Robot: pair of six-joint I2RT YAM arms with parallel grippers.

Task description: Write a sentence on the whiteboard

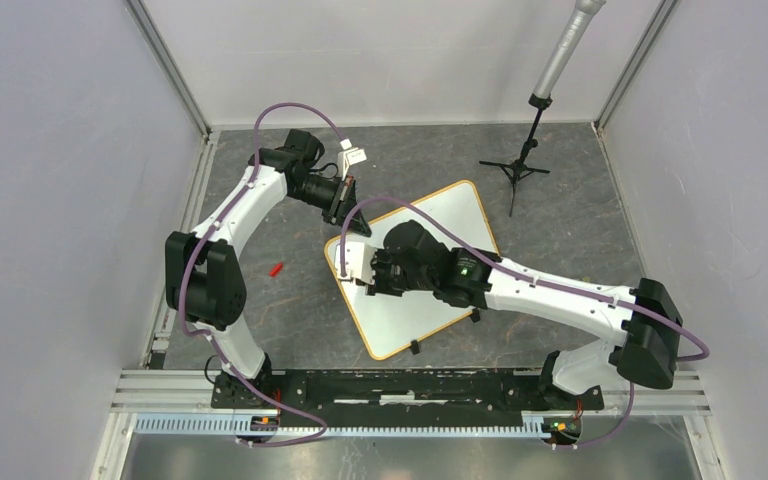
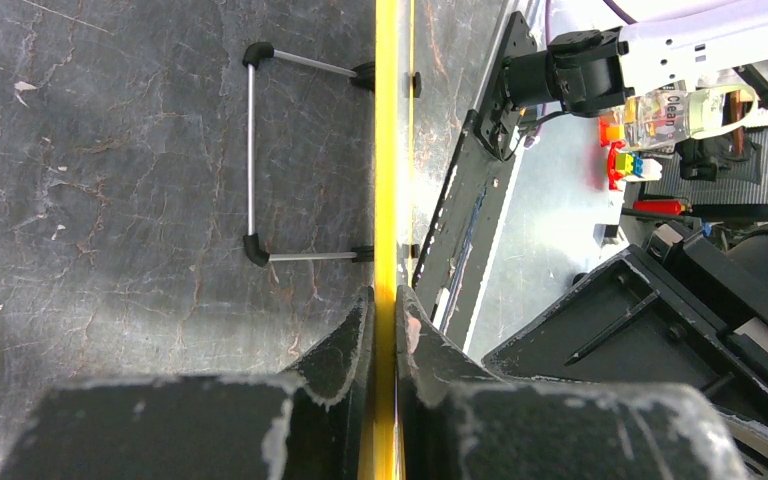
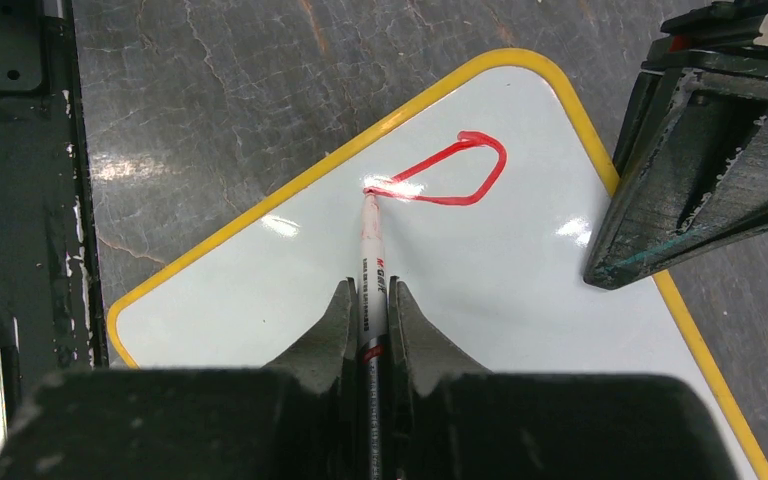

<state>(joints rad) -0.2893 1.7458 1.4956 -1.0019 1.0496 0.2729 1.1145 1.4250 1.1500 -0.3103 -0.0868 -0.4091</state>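
Note:
The whiteboard (image 1: 440, 215), white with a yellow rim, lies tilted on the dark table. My left gripper (image 1: 352, 222) is shut on its far left edge. In the left wrist view the rim (image 2: 387, 150) runs edge-on between the fingers of that gripper (image 2: 387, 320). My right gripper (image 1: 352, 268) is over the board's left part, shut on a white marker (image 3: 373, 260). In the right wrist view, the gripper (image 3: 372, 295) holds the marker tip on the board (image 3: 480, 290). The only red writing is one closed loop (image 3: 460, 175), which ends at the tip. No words show.
A small red cap (image 1: 276, 268) lies on the table left of the board. A black tripod (image 1: 520, 165) with a grey pole stands at the back right. The board's wire stand (image 2: 252, 150) and two black clips (image 1: 414, 347) show. A metal rail (image 1: 400, 385) runs along the near edge.

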